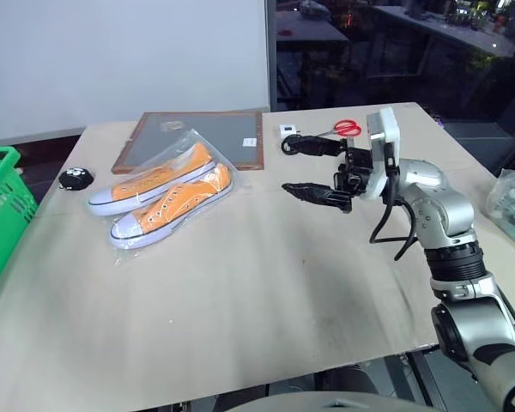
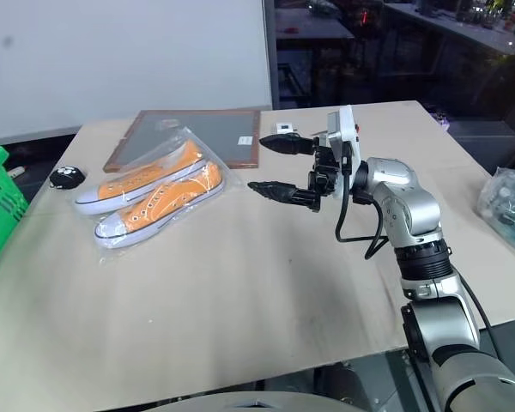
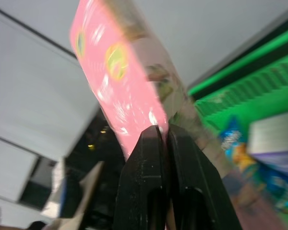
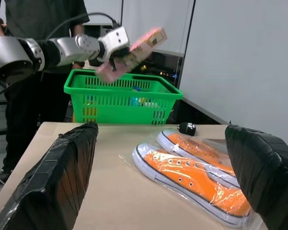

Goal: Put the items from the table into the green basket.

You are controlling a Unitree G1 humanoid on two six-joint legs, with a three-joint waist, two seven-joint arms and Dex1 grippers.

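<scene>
my left gripper (image 3: 161,132) is pinched tight around the middle of the long pink patterned soft pack (image 3: 117,76), which juts out past my fingertips, tilted, above the bright green plastic lattice-sided shopping basket (image 4: 122,98). the right wrist view shows the pack (image 4: 134,52) hanging over the far rim of the basket, with something blue and orange already lying inside; i cannot tell exactly what it is.

my right gripper (image 1: 313,167) hangs above the pale beige wooden table (image 1: 240,292), its two black fingers spread wide apart with nothing between them.

to do this step well, i judge the pack should be carried fully past the thick rim, so that it is over the open middle, not over the lattice wall. because i grip it around its middle, it can swing; a slow lowering before letting go would keep it from tipping back out or catching the rim.

on the table lie a pair of orange canvas sneakers in a clear plastic wrap (image 1: 167,193), a wood-framed dark board (image 1: 202,137), red-handled scissors (image 1: 348,128) and a small black round object (image 1: 75,178).

a person in dark clothes (image 4: 38,96) stands behind the basket.
</scene>
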